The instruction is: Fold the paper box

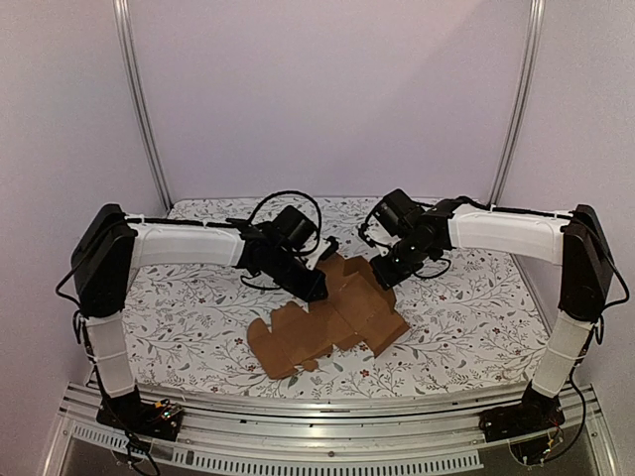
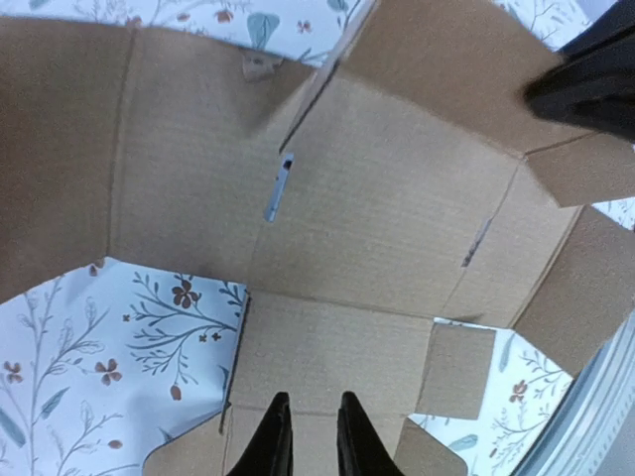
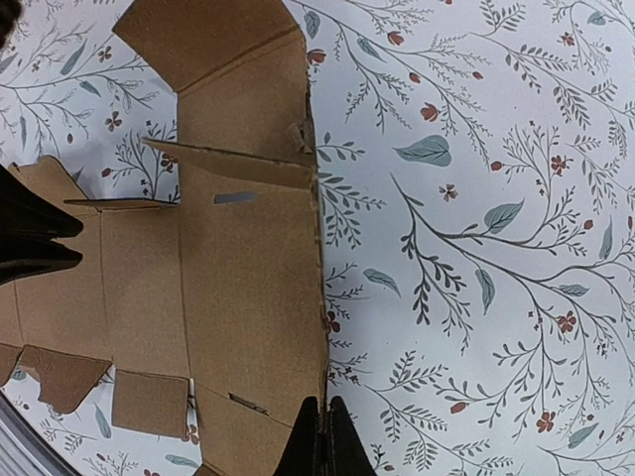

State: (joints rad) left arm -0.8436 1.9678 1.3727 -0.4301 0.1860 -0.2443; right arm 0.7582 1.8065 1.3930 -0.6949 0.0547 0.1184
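Floral tablecloth [image 1: 198,307], plain white backdrop [image 1: 327,99]

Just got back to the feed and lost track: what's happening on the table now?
A folding job, early on: the brown cardboard box lies mostly flat and unfolded on the flowered cloth, a few flaps raised. The left tool is over one panel, fingers slightly apart. The right tool is shut at a long edge; whether it pinches the cardboard is unclear.
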